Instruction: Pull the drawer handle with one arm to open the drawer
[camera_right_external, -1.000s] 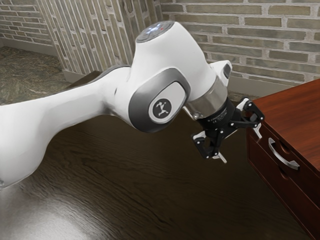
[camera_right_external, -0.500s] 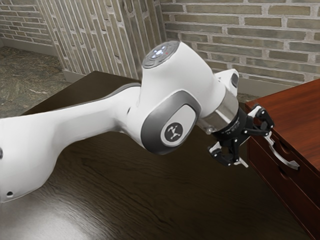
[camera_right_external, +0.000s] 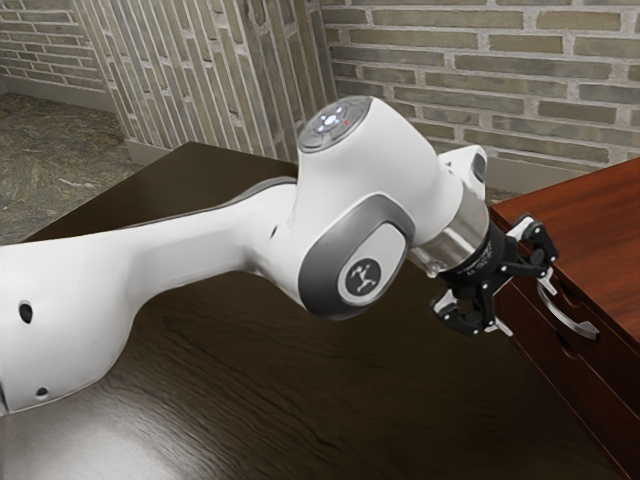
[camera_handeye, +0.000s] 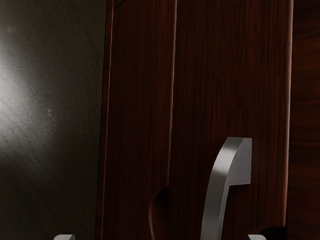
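A reddish-brown cabinet (camera_right_external: 590, 215) stands at the exterior view's right. Its upper drawer front (camera_right_external: 562, 345) carries a curved silver handle (camera_right_external: 574, 320). My black gripper (camera_right_external: 521, 298) is open right in front of the drawer, at the handle's near end. In the wrist view the handle (camera_handeye: 224, 185) rises against the dark wood drawer front (camera_handeye: 140, 125), lying between my two fingertips (camera_handeye: 64, 236) and closer to one of them. Neither finger visibly presses on it. The drawer front sits flush with the cabinet face.
The cabinet rests on a dark wooden table (camera_right_external: 250, 400). Brick walls (camera_right_external: 520, 60) run behind it. My white arm (camera_right_external: 200, 270) spans the exterior view's left and middle.
My arm has swung toward the exterior view's right, carrying the open gripper from a gap away up to the drawer handle. The drawer has not moved.
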